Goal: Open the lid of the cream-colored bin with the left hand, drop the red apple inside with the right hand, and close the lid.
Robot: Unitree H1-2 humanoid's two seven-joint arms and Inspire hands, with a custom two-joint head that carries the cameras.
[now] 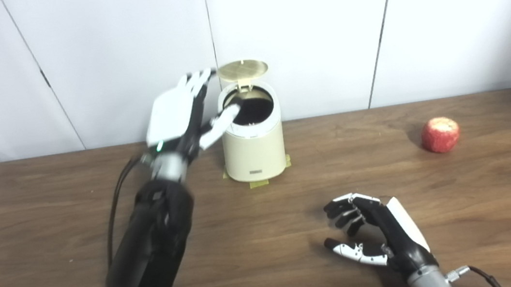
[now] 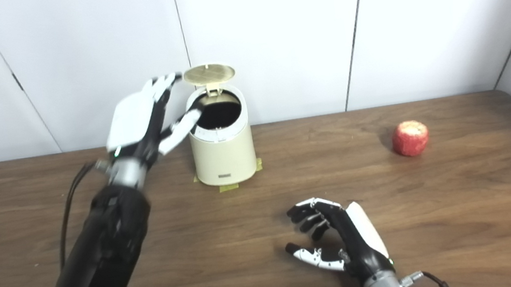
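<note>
The cream-colored bin [image 1: 255, 151] stands at the back middle of the wooden table, taped down at its base. Its round lid [image 1: 242, 69] is swung up and back on its hinge, so the dark inside shows. My left hand [image 1: 181, 116] is raised just left of the bin, fingers spread and open, with the thumb resting at the bin's rim and the fingertips near the lid's edge. The red apple [image 1: 440, 134] lies alone at the right of the table. My right hand [image 1: 373, 231] rests low near the front, open and holding nothing, well away from the apple.
The brown table [image 1: 52, 236] runs to a white panelled wall behind the bin. Yellow tape [image 1: 258, 183] marks the bin's foot. A black cable trails beside my left forearm.
</note>
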